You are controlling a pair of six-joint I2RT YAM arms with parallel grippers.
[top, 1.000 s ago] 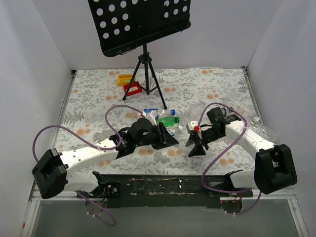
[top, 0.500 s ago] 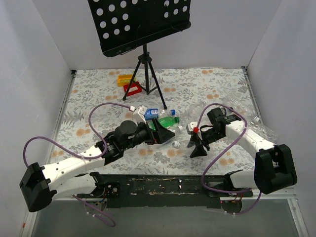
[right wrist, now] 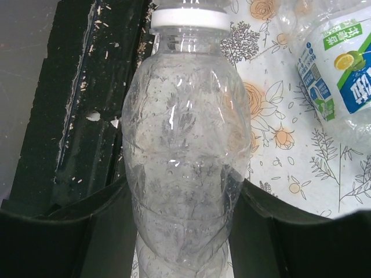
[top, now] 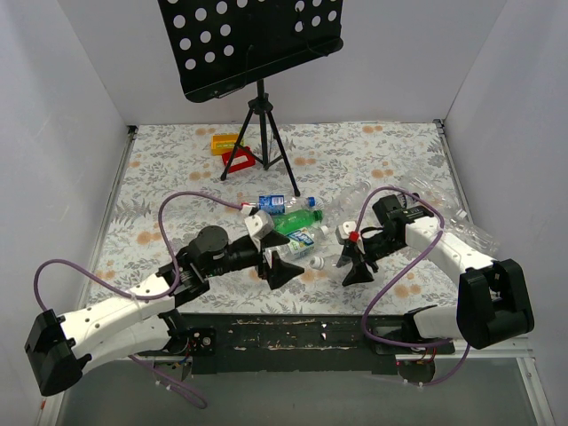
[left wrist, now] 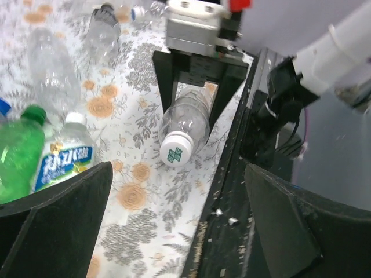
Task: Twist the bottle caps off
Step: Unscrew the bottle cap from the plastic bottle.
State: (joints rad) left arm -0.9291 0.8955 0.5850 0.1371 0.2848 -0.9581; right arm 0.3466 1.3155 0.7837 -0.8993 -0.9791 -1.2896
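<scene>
Nearest the front edge, the right gripper (top: 353, 262) is clamped around the belly of a clear bottle (right wrist: 185, 145) held above the floral table (top: 177, 169). Its white cap (left wrist: 174, 154) points at the left gripper (top: 284, 264), which is spread wide and touching nothing. I'd line the left one up square with the cap, slide over the cap only, squeeze, then twist while the right holds firm. Further back, the green bottle (top: 293, 222) and labelled bottle (top: 303, 238) have caps on.

White arms (top: 115, 309) carry black joints (top: 210, 241), black end effectors (top: 277, 267) and looping purple cables (top: 177, 194).
</scene>
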